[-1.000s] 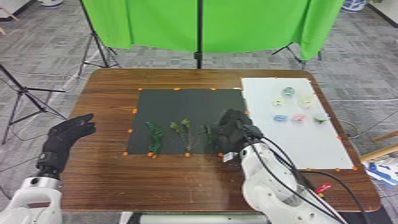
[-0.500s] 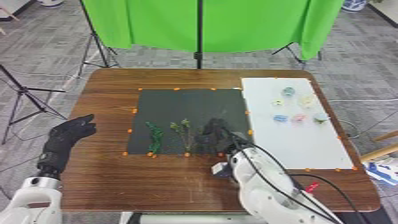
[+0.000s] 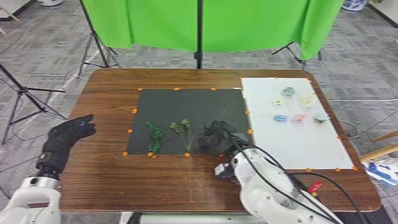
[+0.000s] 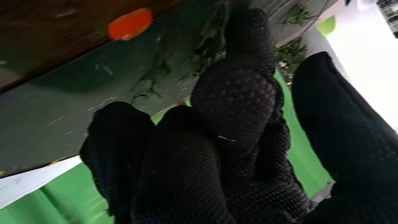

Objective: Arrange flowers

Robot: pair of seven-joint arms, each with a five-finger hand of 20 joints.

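We have the green sprigs (image 3: 155,137) lying apart at lower middle, probably to be picked singly, and the flower heads (image 3: 281,118) at upper right. Our right hand (image 3: 216,137), its fingers (image 4: 182,170) curled closed and gripping nothing visible, is near the right edge of the dark mat (image 3: 178,107); our left hand (image 3: 71,131) is relaxed at left, and we judge more room up the mat.

From head view I see grey patterned carpet floor (image 3: 133,62) all round brown wooden surface (image 3: 111,175). Bright green cloth (image 3: 147,25) hangs beyond far edge, thin black pole (image 3: 200,30) upright before it. Black tripod (image 3: 17,89) stands left on carpet. Blue-and-white pot (image 3: 354,5) near top right corner. Pale wooden furniture (image 3: 382,151) at right edge, I can't tell what kind. Room brightly lit.
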